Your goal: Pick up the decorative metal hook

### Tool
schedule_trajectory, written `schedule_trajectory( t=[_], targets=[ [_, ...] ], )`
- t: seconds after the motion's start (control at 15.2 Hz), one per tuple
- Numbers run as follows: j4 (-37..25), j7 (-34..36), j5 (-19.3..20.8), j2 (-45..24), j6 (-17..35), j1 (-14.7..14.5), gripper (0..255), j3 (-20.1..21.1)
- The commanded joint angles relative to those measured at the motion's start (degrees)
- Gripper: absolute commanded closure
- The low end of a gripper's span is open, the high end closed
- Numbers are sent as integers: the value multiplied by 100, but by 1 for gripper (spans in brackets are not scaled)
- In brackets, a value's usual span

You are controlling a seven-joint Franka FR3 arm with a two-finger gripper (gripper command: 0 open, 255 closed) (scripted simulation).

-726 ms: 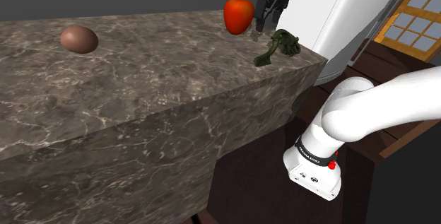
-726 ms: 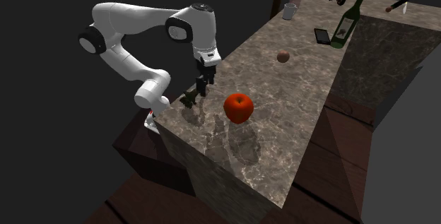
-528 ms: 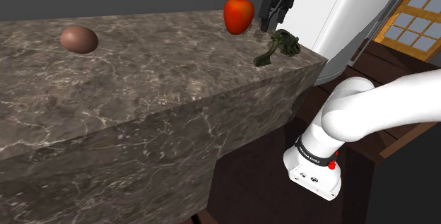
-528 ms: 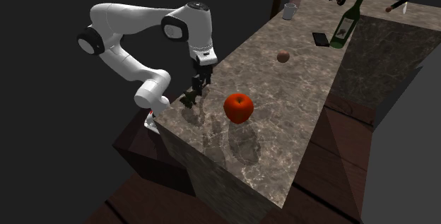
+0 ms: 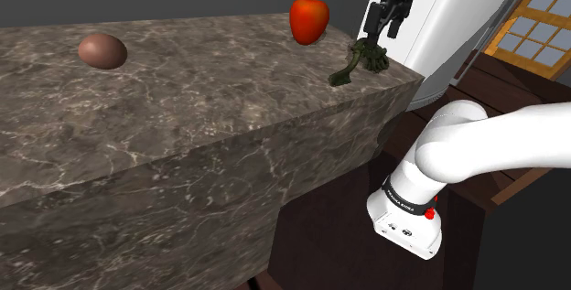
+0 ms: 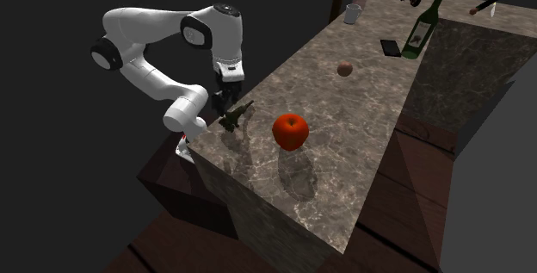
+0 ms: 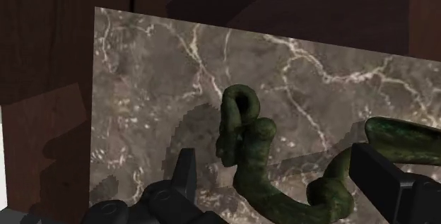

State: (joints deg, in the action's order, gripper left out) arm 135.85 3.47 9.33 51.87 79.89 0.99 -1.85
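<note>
**Status: approach stage. Grasp not made.**

1. Position of the hook. The dark green hook lies flat on the stone counter, close to the corner nearest the stand. In the shoulder view a red apple stands at 10 o'clock from the hook, clear of it. In the second exterior view the hook lies at 10 o'clock from the apple.

2. Position of the gripper. In the shoulder view the gripper hangs at 1 o'clock from the hook, above it and not touching it. In the second exterior view the gripper points down, just beside the hook.

3. State of the gripper. In the wrist view the gripper has its fingers set wide apart. The looped body of the hook lies between them. One curl runs out past the far finger. Nothing is clamped.

4. Work complete, as judged: travel to the hook and rough alignment over it.

5. Work remaining, as judged: descend to the counter, close on the hook, lift it clear.
</note>
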Motion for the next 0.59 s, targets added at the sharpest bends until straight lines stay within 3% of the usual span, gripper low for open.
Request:
schedule_trajectory(
  t=[0.0, 0.46, 0.53],
  targets=[
    [148, 4, 52, 694, -1, 30, 0, 4],
    [684, 64, 74, 904, 321, 12, 0, -27],
    [700, 62, 79, 917, 326, 14, 255, -29]
  ],
)
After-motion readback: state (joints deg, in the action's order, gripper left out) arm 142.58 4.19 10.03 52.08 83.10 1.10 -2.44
